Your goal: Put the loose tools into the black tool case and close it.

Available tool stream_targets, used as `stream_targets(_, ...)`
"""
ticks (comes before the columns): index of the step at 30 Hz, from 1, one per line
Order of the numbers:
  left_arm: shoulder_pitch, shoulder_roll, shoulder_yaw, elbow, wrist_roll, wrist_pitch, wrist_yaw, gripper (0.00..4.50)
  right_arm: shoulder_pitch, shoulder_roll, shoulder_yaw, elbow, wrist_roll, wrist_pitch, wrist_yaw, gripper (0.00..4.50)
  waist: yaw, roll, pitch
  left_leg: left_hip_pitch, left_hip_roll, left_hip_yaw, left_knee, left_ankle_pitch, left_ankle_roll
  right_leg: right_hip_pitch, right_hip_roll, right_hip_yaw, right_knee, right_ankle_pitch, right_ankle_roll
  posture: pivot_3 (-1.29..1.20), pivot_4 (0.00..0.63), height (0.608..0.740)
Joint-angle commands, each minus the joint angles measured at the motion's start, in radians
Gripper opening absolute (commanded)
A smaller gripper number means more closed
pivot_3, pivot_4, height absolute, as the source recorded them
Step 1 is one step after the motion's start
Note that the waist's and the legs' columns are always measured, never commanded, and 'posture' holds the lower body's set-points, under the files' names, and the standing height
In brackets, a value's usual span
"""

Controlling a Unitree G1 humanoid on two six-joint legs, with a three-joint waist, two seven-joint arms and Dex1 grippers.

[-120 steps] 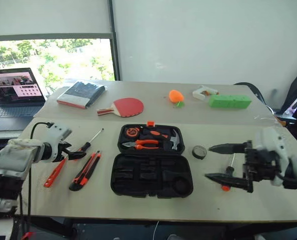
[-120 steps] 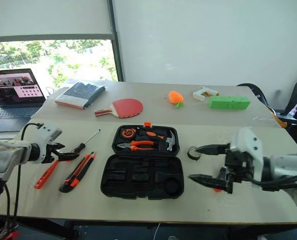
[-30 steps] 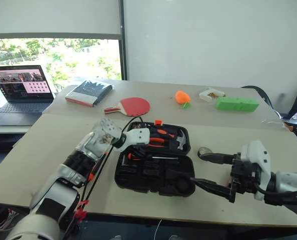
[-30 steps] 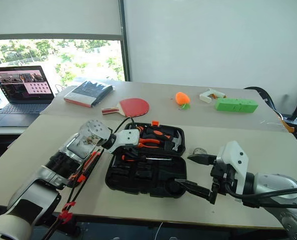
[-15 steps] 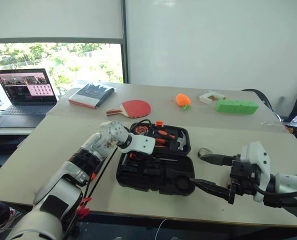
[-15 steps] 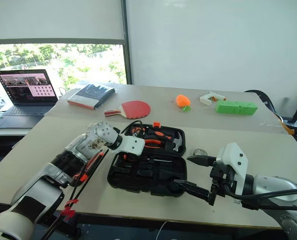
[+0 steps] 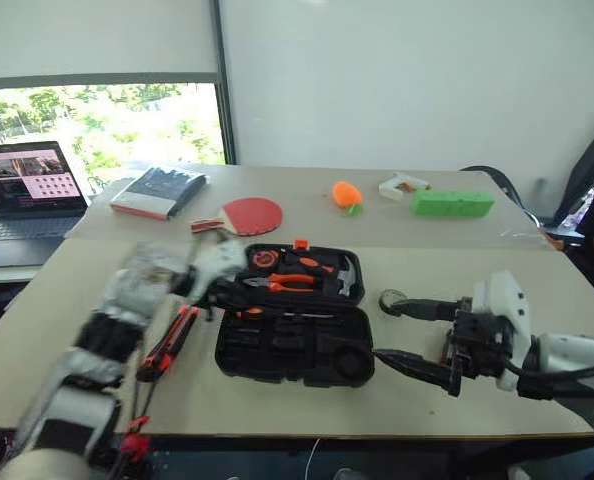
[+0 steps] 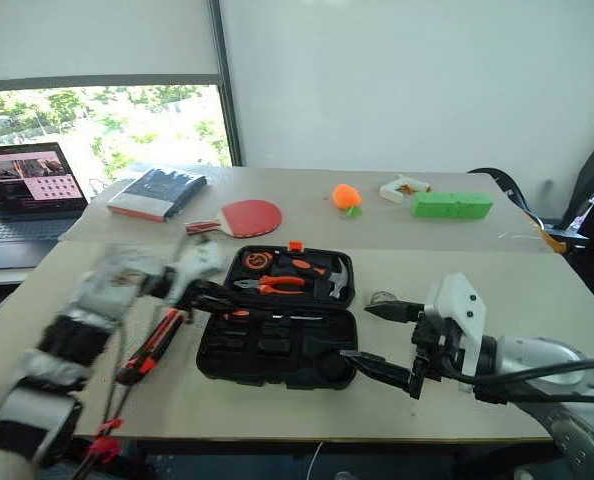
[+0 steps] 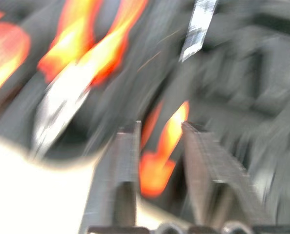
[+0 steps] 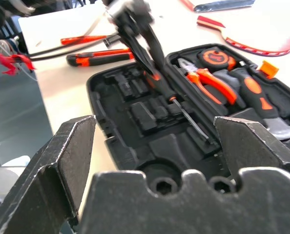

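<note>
The black tool case [image 7: 277, 372] is seen lying open in the middle of the table [image 7: 447, 265], pliers [image 10: 211, 83] and hammer [image 7: 343, 281] seated in its far half. An orange-and-black screwdriver [image 10: 176, 105] is laid slantwise across the recesses of the near half. The left gripper [image 9: 159, 127] is held at the case's 9 o'clock edge, its fingers parted with the orange handle lying in the gap; the tool is judged released rather than pinched. The right gripper [image 7: 382, 330] is held spread wide and empty at 3 o'clock of the case. The utility knife [image 7: 172, 343] is left at 9 o'clock and the tape roll [image 7: 390, 300] at 2 o'clock. If the screwdriver is not seated in its recess, the lid may be blocked; it could also be dragged out by a fingertip brushing the handle.
</note>
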Motion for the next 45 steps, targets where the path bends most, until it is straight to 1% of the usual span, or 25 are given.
stream_targets(1,0.169,0.106,0.229,-0.208,-0.087,0.24,0.062,3.19,-0.081,-0.015,0.018,0.03,0.027,-0.006,0.057,4.5,0.006,0.0,0.0,-0.001,0.0,0.0,0.0,0.0,0.0,-0.001,0.0,0.0,0.0,0.0,0.0,0.0,0.15,0.736)
stream_targets(2,0.216,0.129,0.277,-0.24,-0.101,0.279,0.078,3.47,-0.098,-0.017,0.025,0.041,0.03,-0.004,0.07,4.5,0.007,0.0,0.0,-0.002,0.0,0.0,0.0,0.0,0.0,-0.001,-0.001,-0.001,-0.001,0.0,0.001,0.0,0.15,0.736)
stream_targets(4,0.331,0.18,0.384,-0.28,-0.114,0.324,0.104,4.2,-0.14,-0.02,0.041,0.062,0.046,0.006,0.101,4.5,0.014,-0.001,0.002,-0.004,-0.001,0.0,0.001,0.0,-0.001,-0.002,-0.002,-0.002,-0.001,-0.001,0.001,0.0,0.15,0.736)
stream_targets(5,0.411,0.209,0.455,-0.289,-0.109,0.342,0.116,4.49,-0.169,-0.021,0.057,0.075,0.051,0.008,0.124,4.5,0.018,-0.002,0.002,-0.004,-0.001,0.0,0.001,-0.001,-0.001,-0.002,-0.002,-0.002,-0.001,-0.001,0.001,0.0,0.15,0.736)
stream_targets(7,0.569,0.254,0.596,-0.282,-0.099,0.351,0.131,4.49,-0.223,-0.021,0.093,0.1,0.048,0.005,0.167,4.5,0.02,-0.003,0.003,-0.003,0.0,0.0,0.001,-0.002,-0.003,-0.002,-0.003,-0.003,-0.001,0.0,0.001,0.0,0.15,0.736)
stream_targets(9,0.663,0.273,0.675,-0.286,-0.109,0.339,0.147,4.49,-0.253,-0.019,0.115,0.117,0.035,0.0,0.19,4.5,0.024,-0.003,0.004,-0.001,0.0,0.0,0.001,-0.002,-0.003,-0.001,-0.003,-0.003,-0.001,0.0,0.0,0.0,0.15,0.736)
stream_targets(11,0.71,0.276,0.722,-0.307,-0.13,0.336,0.162,4.49,-0.271,-0.015,0.13,0.138,0.017,-0.008,0.204,4.5,0.039,-0.003,0.004,-0.001,0.0,0.0,0.001,-0.001,-0.005,0.0,-0.004,-0.006,-0.001,-0.001,-0.001,0.0,0.15,0.736)
stream_targets(12,0.713,0.271,0.744,-0.355,-0.166,0.331,0.15,4.49,-0.269,-0.013,0.13,0.154,-0.001,-0.016,0.204,4.5,0.048,-0.003,0.004,-0.001,0.0,0.001,0.001,0.0,-0.006,-0.001,-0.005,-0.006,-0.001,-0.001,-0.001,0.0,0.15,0.736)
stream_targets(13,0.682,0.258,0.757,-0.425,-0.231,0.343,0.129,4.49,-0.258,-0.012,0.122,0.171,-0.017,-0.018,0.192,4.5,0.056,-0.004,0.004,-0.001,0.0,0.001,0.001,0.0,-0.007,-0.001,-0.005,-0.007,-0.001,-0.003,-0.004,0.0,0.15,0.736)
stream_targets(15,0.579,0.225,0.77,-0.552,-0.393,0.386,0.091,4.49,-0.217,-0.011,0.096,0.19,-0.048,-0.013,0.154,4.5,0.075,-0.005,0.004,-0.001,0.0,0.003,0.002,0.001,-0.009,-0.002,-0.007,-0.01,-0.002,-0.005,-0.008,0.0,0.15,0.736)
stream_targets(16,0.522,0.212,0.766,-0.592,-0.469,0.415,0.083,4.49,-0.191,-0.011,0.078,0.185,-0.055,-0.004,0.131,4.5,0.082,-0.007,0.004,-0.002,0.0,0.003,0.002,0.001,-0.009,-0.002,-0.009,-0.011,-0.003,-0.005,-0.008,0.0,0.15,0.736)
stream_targets(18,0.445,0.204,0.746,-0.627,-0.56,0.456,0.09,4.49,-0.143,-0.012,0.045,0.163,-0.059,0.015,0.093,4.5,0.083,-0.007,0.003,-0.004,-0.002,0.005,0.002,0.002,-0.009,0.001,-0.012,-0.014,-0.003,-0.004,-0.007,0.0,0.15,0.736)
stream_targets(19,0.394,0.202,0.707,-0.628,-0.592,0.459,0.098,4.49,-0.1,-0.008,0.008,0.135,-0.052,0.041,0.049,4.5,0.076,-0.005,0.003,-0.004,-0.002,0.006,0.002,0.002,-0.009,0.002,-0.013,-0.013,-0.003,-0.003,-0.005,0.0,0.15,0.736)
stream_targets(20,0.351,0.202,0.672,-0.626,-0.623,0.459,0.104,4.49,-0.06,-0.003,-0.031,0.108,-0.035,0.072,0.001,4.5,0.075,-0.004,0.002,-0.003,-0.005,0.006,0.002,0.001,-0.008,0.003,-0.013,-0.012,-0.002,0.001,0.002,0.0,0.15,0.736)
stream_targets(21,0.322,0.205,0.649,-0.622,-0.647,0.459,0.11,4.49,-0.033,0.0,-0.058,0.087,-0.021,0.094,-0.033,4.5,0.072,-0.004,0.003,-0.003,-0.006,0.005,0.001,0.001,-0.008,0.003,-0.012,-0.011,-0.002,0.001,0.002,0.0,0.15,0.736)
stream_targets(23,0.245,0.208,0.582,-0.601,-0.736,0.456,0.053,4.49,0.07,0.012,-0.157,0.015,-0.021,0.176,-0.15,4.5,0.063,-0.003,0.003,-0.003,-0.004,0.005,0.0,0.001,-0.008,0.003,-0.008,-0.01,-0.001,0.0,0.001,0.0,0.15,0.736)
stream_targets(25,0.208,0.221,0.541,-0.581,-0.791,0.452,0.027,4.49,0.125,0.019,-0.216,-0.027,-0.009,0.23,-0.224,4.5,0.053,-0.003,0.003,-0.004,-0.001,0.002,0.001,0.001,-0.008,0.002,-0.004,-0.01,-0.002,-0.001,0.0,0.0,0.15,0.736)
stream_targets(27,0.165,0.24,0.45,-0.536,-0.786,0.385,-0.036,4.49,0.206,0.067,-0.324,-0.075,0.045,0.346,-0.357,4.5,0.043,-0.003,0.003,-0.003,-0.001,0.002,0.0,0.001,-0.009,0.002,-0.003,-0.008,-0.001,-0.001,0.0,0.0,0.15,0.736)
stream_targets(29,0.111,0.241,0.361,-0.483,-0.768,0.324,-0.077,4.49,0.298,0.115,-0.432,-0.122,0.118,0.444,-0.458,4.5,0.046,-0.003,0.003,-0.001,-0.001,0.001,0.0,0.001,-0.009,0.003,-0.003,-0.008,-0.001,-0.001,-0.001,0.0,0.15,0.736)
stream_targets(33,0.036,0.223,0.26,-0.397,-0.75,0.239,-0.128,4.49,0.439,0.18,-0.582,-0.188,0.225,0.516,-0.581,4.5,0.047,-0.003,0.003,0.003,-0.002,0.001,0.001,0.001,-0.009,0.009,-0.003,-0.008,-0.002,-0.001,-0.001,0.0,0.15,0.736)
stream_targets(36,0.016,0.211,0.211,-0.36,-0.732,0.179,-0.155,4.49,0.526,0.196,-0.659,-0.207,0.303,0.522,-0.637,4.5,0.044,-0.003,0.003,0.005,-0.001,0.001,0.001,0.001,-0.009,0.012,-0.003,-0.007,-0.004,-0.001,-0.001,0.0,0.15,0.736)
stream_targets(38,0.019,0.21,0.196,-0.349,-0.728,0.149,-0.171,4.49,0.551,0.202,-0.681,-0.195,0.358,0.506,-0.684,4.5,0.039,-0.003,0.003,0.004,-0.001,0.001,0.001,0.001,-0.009,0.012,-0.003,-0.007,-0.005,-0.001,-0.001,0.0,0.15,0.736)
stream_targets(40,0.02,0.207,0.187,-0.346,-0.731,0.132,-0.176,4.49,0.546,0.19,-0.667,-0.17,0.385,0.495,-0.721,4.5,0.035,-0.003,0.003,0.004,-0.001,0.0,0.0,0.001,-0.009,0.011,-0.003,-0.007,-0.005,-0.001,-0.001,0.0,0.15,0.736)
stream_targets(42,0.018,0.201,0.182,-0.352,-0.738,0.124,-0.175,4.49,0.508,0.177,-0.626,-0.127,0.398,0.489,-0.76,4.5,0.033,-0.003,0.003,0.004,-0.001,-0.002,0.0,0.001,-0.009,0.011,-0.003,-0.007,-0.006,-0.001,-0.001,0.0,0.15,0.736)
stream_targets(45,0.023,0.201,0.184,-0.363,-0.748,0.119,-0.176,4.49,0.409,0.167,-0.534,-0.046,0.408,0.481,-0.823,4.5,0.027,-0.003,0.004,0.004,-0.001,-0.003,0.0,0.001,-0.009,0.012,-0.003,-0.006,-0.006,-0.001,-0.001,0.0,0.15,0.736)
